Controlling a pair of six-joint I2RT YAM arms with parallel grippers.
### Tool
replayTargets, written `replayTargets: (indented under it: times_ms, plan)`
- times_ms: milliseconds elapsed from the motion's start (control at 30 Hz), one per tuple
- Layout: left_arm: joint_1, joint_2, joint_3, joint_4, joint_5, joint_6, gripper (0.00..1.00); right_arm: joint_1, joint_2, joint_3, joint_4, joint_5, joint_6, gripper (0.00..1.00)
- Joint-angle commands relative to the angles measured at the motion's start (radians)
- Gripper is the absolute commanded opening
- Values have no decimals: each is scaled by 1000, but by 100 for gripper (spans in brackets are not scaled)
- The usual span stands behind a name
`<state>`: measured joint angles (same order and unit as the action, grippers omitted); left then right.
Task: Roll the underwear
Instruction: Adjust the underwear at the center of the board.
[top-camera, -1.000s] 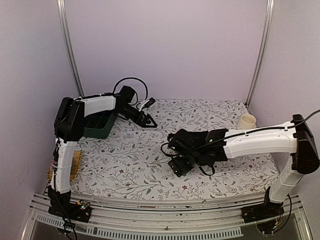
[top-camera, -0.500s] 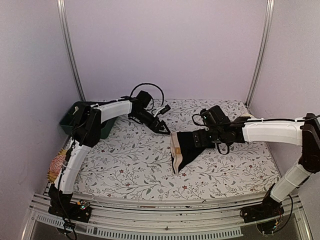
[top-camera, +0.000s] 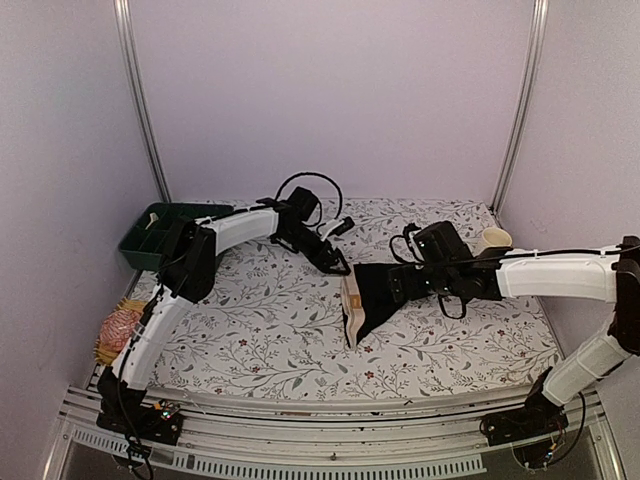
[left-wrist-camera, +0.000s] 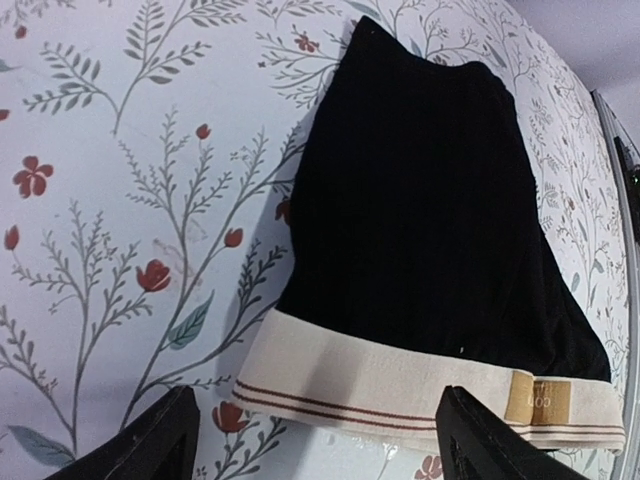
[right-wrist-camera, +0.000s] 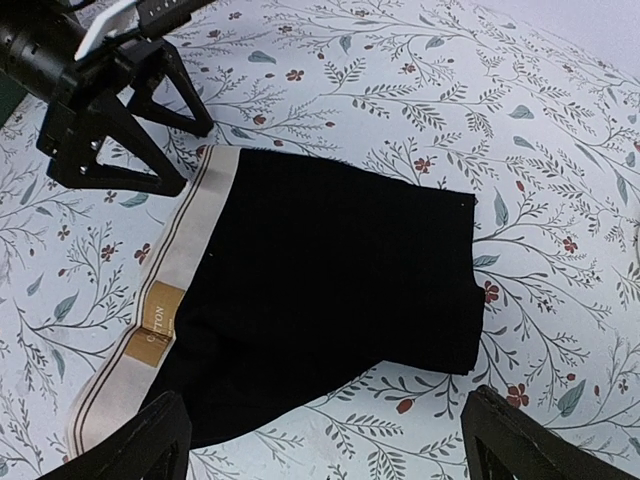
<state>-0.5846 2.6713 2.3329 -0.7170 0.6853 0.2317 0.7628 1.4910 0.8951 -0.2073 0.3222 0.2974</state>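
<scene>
One pair of underwear (top-camera: 372, 298), black with a cream waistband (top-camera: 349, 305) striped brown, lies spread flat on the floral tablecloth at mid-table. My left gripper (top-camera: 336, 264) is open and empty just beyond the waistband's far end. In the left wrist view the band (left-wrist-camera: 400, 380) lies between my open fingertips (left-wrist-camera: 160, 440). My right gripper (top-camera: 398, 286) is open and empty over the garment's right leg edge. In the right wrist view the black cloth (right-wrist-camera: 330, 290) lies ahead of my open gripper (right-wrist-camera: 330, 450), and the left gripper (right-wrist-camera: 120, 130) shows at top left.
A dark green compartment tray (top-camera: 160, 232) stands at the back left. A cream cup (top-camera: 493, 241) stands at the back right. A pink knitted ball (top-camera: 120, 328) lies at the left table edge. Purple walls close in three sides.
The underwear, under my open right gripper a second ago, still lies spread flat. My left arm has reached right, closer to the waistband.
</scene>
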Motion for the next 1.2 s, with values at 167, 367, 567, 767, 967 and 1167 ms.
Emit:
replayTargets:
  times_ms: [167,367,567,767,967,1167]
  plan:
    - [-40,71,25,-9,-2,53,77,-3,-115,-48,67,-15,-10,95]
    - [-39,83,31,-10,-21,57,52,-3,-115,-51,74,-25,-9,93]
    - [-38,102,57,-9,-52,39,22,-3,-112,-52,74,-22,-11,91]
    - [-38,87,61,-6,-73,38,0,-3,-106,-54,75,-9,-21,88]
    - [-40,-21,51,-30,-98,78,0,-5,-80,-37,83,2,-103,92]
    - [-49,-247,-87,-16,-201,184,0,-8,-48,35,80,-45,-272,96]
